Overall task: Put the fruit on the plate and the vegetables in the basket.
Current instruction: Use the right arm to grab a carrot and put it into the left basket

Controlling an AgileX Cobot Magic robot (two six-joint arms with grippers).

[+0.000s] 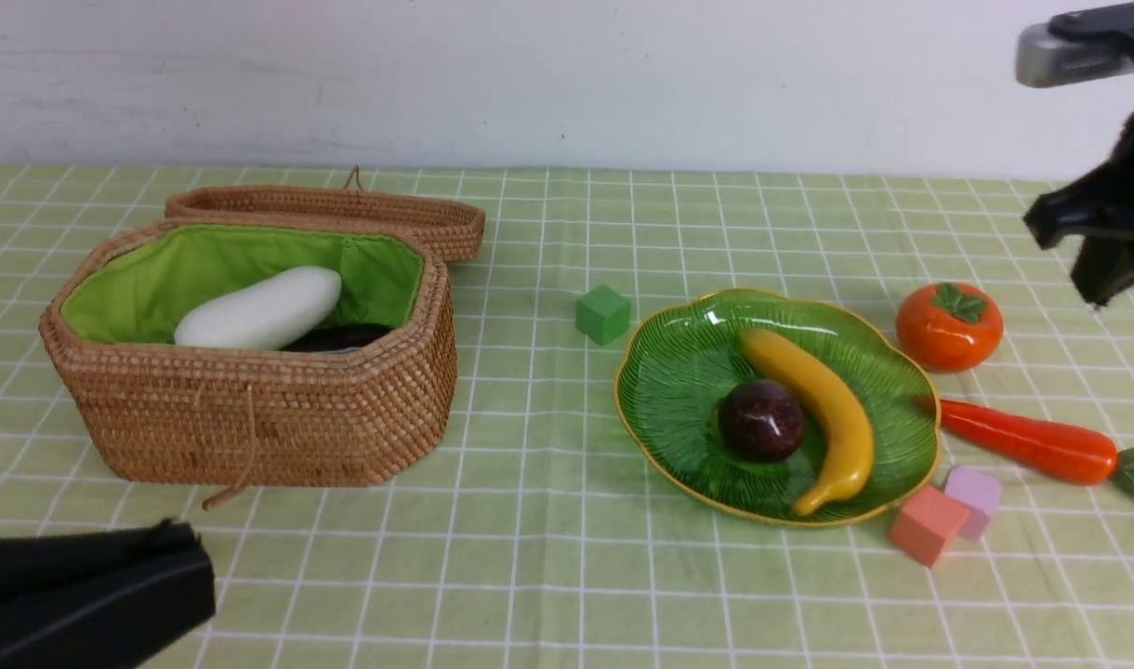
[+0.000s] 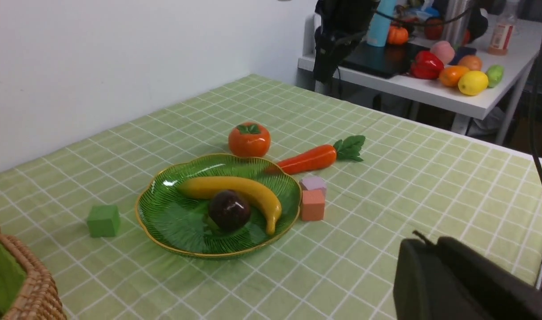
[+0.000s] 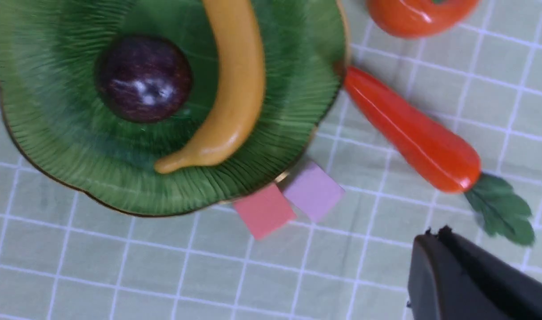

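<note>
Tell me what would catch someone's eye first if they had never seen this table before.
The green leaf-shaped plate, right of centre, stands out first, with a yellow banana curving beside a dark-purple mangosteen on it. On the left sits the open wicker basket, its bright green lining holding a white radish. An orange persimmon and a carrot lie off the plate, to its right.

You had wicker basket (image 1: 251, 427) at left: rough, tightly woven, brown. Its lining (image 1: 158, 279) was matt green cloth. Radish (image 1: 258, 308) inside looked smooth, glossy, plastic-like. Your plate (image 1: 679, 372) at right was translucent green glass, ribbed, gold-rimmed, shiny. Banana (image 1: 823, 409), mangosteen (image 1: 761, 420), persimmon (image 1: 948, 327) and carrot (image 1: 1027, 441) showed hard glossy finish with highlights. Green cube (image 1: 603, 314), pink cube (image 1: 927, 525) and lilac cube (image 1: 974, 497) looked matt, foam-like. Your tablecloth (image 1: 548, 557) was matt checked cloth.
</note>
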